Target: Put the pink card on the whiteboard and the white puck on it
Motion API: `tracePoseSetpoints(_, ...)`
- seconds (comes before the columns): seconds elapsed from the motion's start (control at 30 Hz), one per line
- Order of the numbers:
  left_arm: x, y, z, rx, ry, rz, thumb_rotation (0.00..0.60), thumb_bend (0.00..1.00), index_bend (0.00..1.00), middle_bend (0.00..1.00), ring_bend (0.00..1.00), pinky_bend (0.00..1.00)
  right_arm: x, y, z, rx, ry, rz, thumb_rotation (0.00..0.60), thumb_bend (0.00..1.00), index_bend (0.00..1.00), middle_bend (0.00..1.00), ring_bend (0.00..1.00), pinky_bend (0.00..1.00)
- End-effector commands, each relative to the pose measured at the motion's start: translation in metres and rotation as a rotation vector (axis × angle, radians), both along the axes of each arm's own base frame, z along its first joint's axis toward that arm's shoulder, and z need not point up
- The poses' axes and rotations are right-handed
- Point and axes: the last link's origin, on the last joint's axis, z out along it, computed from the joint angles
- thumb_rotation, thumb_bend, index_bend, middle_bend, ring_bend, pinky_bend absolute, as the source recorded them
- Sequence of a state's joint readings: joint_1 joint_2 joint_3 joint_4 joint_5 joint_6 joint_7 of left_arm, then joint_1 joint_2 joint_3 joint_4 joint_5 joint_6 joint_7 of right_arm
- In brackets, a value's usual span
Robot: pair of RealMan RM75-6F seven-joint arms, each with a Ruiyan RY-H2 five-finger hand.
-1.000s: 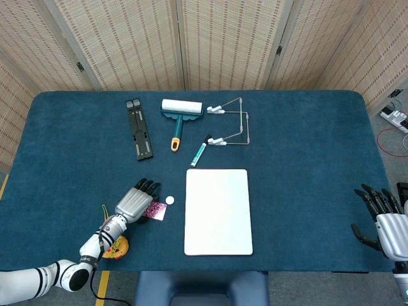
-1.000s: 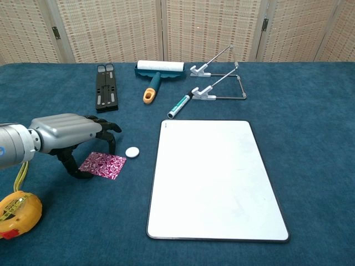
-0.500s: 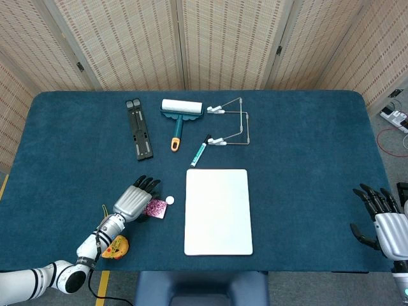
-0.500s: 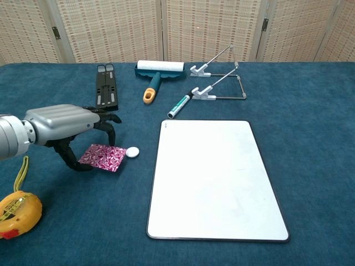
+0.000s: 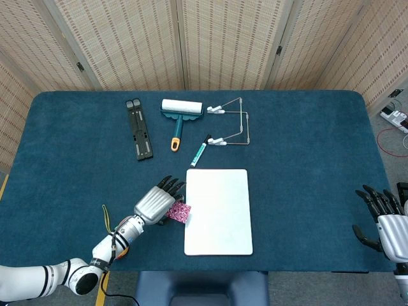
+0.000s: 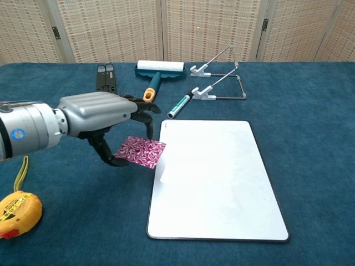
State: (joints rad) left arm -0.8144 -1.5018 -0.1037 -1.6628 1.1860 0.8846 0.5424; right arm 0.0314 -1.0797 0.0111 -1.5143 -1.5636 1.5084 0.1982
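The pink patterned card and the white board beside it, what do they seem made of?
The pink patterned card, held by the left hand, looks like thin glossy paper or foil, judging by its shimmer. The white rectangular whiteboard looks smooth and coated, with a thin dark frame.

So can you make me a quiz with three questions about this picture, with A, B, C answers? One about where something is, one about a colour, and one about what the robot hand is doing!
1. Where is the pink card?
A. Flat in the middle of the whiteboard
B. In the left hand, at the whiteboard's left edge
C. Beside the lint roller

2. What colour is the tape measure?
A. Yellow
B. Green
C. White

3. What is the right hand doing?
A. Holding the marker
B. Pressing on the whiteboard
C. Holding nothing, fingers apart

Answers:
1 B: the left hand holds the card lifted, its tip just over the edge of the whiteboard.
2 A: it shows yellow at the near left of the table.
3 C: it sits at the table's far right, away from everything.
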Motion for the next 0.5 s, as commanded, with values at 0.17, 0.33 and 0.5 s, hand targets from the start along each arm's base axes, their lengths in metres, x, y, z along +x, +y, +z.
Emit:
tracePoseSetpoints(0.17, 0.034, 0.001, -0.024, -0.035, -0.012, -0.031, 0.6, 0.32, 0.4, 0.08, 0.04, 0.0, 0.0, 0.002, 0.001, -0.004, -0.001, -0.002, 0.6, 0.37, 0.12, 0.1, 0.12, 0.0)
tracePoseSetpoints(0.33, 0.054, -0.001, -0.04, -0.046, -0.011, -0.056, 0.6, 0.32, 0.4, 0.08, 0.04, 0.0, -0.001, 0.003, 0.002, -0.006, 0.001, -0.003, 0.6, 0.37, 0.11, 0.1, 0.12, 0.0)
tracePoseSetpoints(0.5, 0.069, -0.002, -0.057, -0.065, 0.008, -0.062, 0.6, 0.32, 0.38, 0.08, 0.04, 0.0, -0.001, 0.003, 0.002, -0.005, 0.001, -0.005, 0.6, 0.37, 0.12, 0.1, 0.12, 0.0)
